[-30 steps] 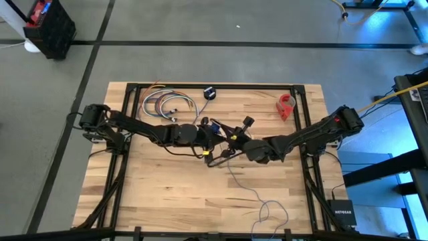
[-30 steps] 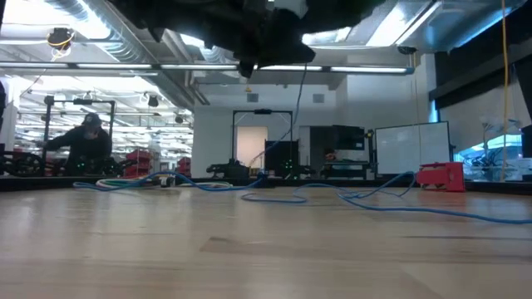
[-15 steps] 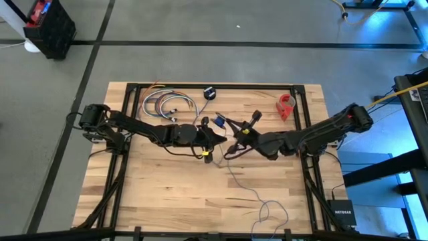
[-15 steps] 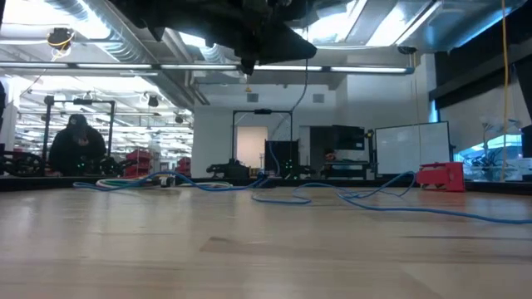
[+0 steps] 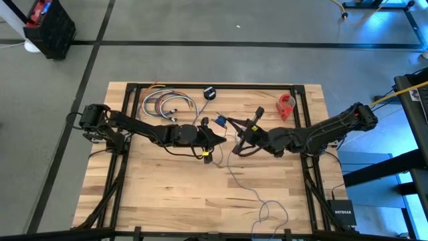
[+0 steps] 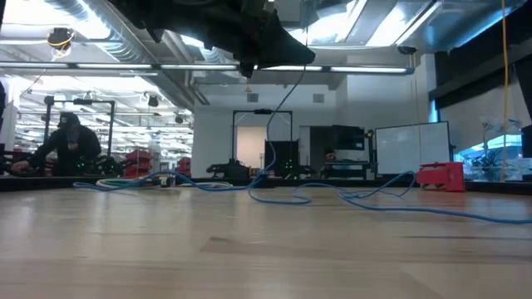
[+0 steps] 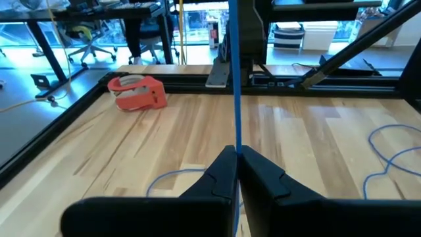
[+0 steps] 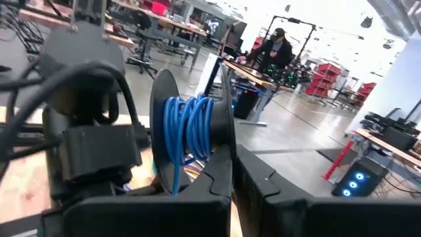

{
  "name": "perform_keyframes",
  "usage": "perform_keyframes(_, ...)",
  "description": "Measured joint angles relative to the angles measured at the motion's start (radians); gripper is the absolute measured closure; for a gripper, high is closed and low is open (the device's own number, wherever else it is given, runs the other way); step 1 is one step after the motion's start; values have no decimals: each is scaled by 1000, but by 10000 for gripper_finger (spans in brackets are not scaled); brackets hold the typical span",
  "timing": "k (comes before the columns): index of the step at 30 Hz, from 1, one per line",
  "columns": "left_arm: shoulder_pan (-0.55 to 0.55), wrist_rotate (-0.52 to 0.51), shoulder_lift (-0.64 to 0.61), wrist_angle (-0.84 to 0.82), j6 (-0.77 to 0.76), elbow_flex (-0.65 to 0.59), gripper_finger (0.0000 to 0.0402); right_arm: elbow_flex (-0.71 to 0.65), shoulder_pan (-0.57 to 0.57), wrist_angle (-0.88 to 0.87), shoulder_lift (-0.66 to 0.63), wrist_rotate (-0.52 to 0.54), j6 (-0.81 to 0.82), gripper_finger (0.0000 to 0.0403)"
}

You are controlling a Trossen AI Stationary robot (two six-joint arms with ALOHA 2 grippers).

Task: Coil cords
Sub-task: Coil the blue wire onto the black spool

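Cord [image 7: 235, 79] pinched in left claw [image 7: 237, 172]; spool [image 8: 191, 141] seemingly in right claw [image 8: 231, 172].

The table [image 5: 160, 187] is pale butcher-block wood, its glued strips showing, with a smooth satin finish that catches a soft sheen in the low view. A matt black metal frame [image 5: 221, 86] edges it. Near the table's far right corner, the red tape dispenser [image 5: 286, 106] looks like smooth plastic. Above the table's middle, the thin blue cord [image 7: 235, 79] has a smooth plastic jacket, wound on a black plastic spool [image 8: 187, 141]. Both claws, left [image 7: 237, 172] and right [image 8: 233, 174], are matt black.
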Motion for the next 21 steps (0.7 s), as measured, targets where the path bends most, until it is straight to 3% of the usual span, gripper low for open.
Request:
perform_keyframes(7,31,-15,-2,-93,4,0,394,2,69,-45,-5,-13,7,398)
perform_keyframes(12,46,-73,-34,-218,41,0,394,2,155,-159,-5,65,28,398)
perform_keyframes(16,50,-90,-90,-306,45,-2,394,2,210,-295,-5,124,116,398)
perform_keyframes(21,51,-103,-174,-380,36,-4,394,4,223,-475,-5,79,278,398)
